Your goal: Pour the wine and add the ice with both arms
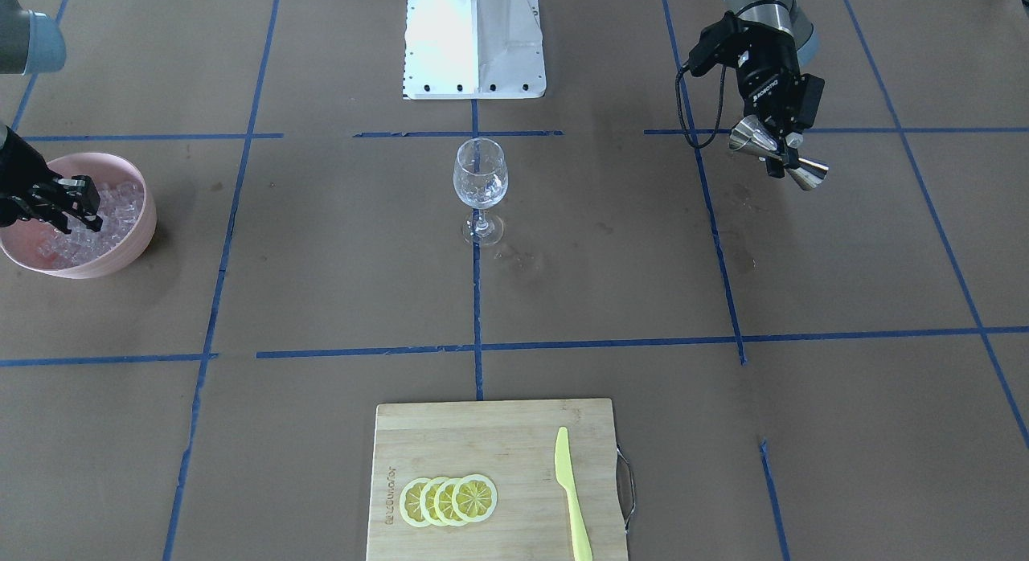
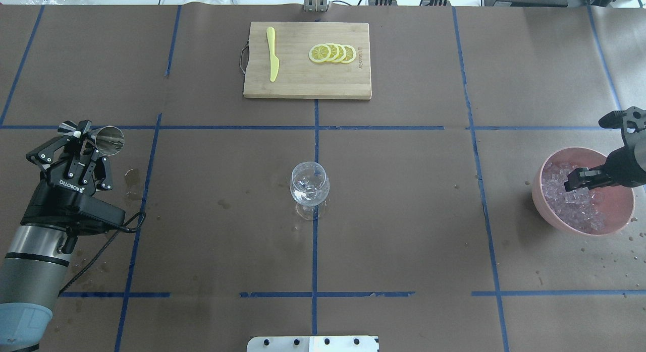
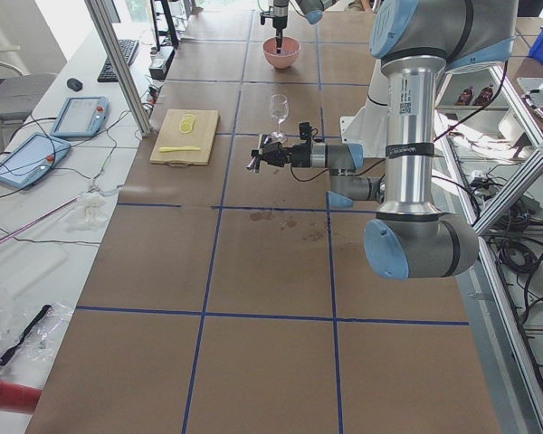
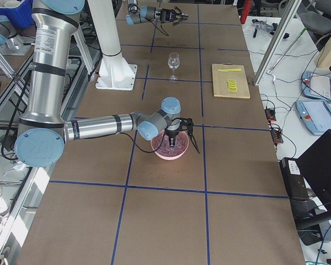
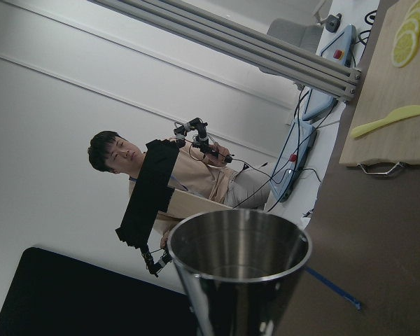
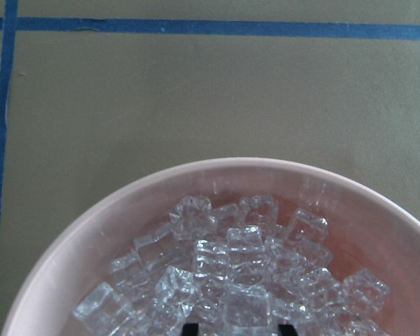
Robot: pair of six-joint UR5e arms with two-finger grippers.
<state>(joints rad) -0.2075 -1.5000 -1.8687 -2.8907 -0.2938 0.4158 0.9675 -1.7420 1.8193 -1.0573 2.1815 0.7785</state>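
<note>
My left gripper (image 1: 781,153) is shut on the waist of a steel double-cone jigger (image 1: 808,174), held on its side above the table. The overhead view shows that gripper (image 2: 82,134) and the jigger (image 2: 109,140) at the far left. The jigger's open mouth (image 5: 238,241) looks empty. A clear wine glass (image 1: 480,179) stands upright at the table's centre; I cannot tell whether wine is in it. My right gripper (image 1: 80,211) is down in a pink bowl (image 1: 137,239) heaped with ice cubes (image 6: 246,266). Its fingertips (image 6: 190,327) stand apart around a cube.
A wooden cutting board (image 1: 498,432) lies on the operators' side. It carries several lemon slices (image 1: 450,499) and a yellow plastic knife (image 1: 572,497). The white pedestal (image 1: 474,38) stands behind the glass. Wet spots (image 2: 132,178) mark the table near the left gripper.
</note>
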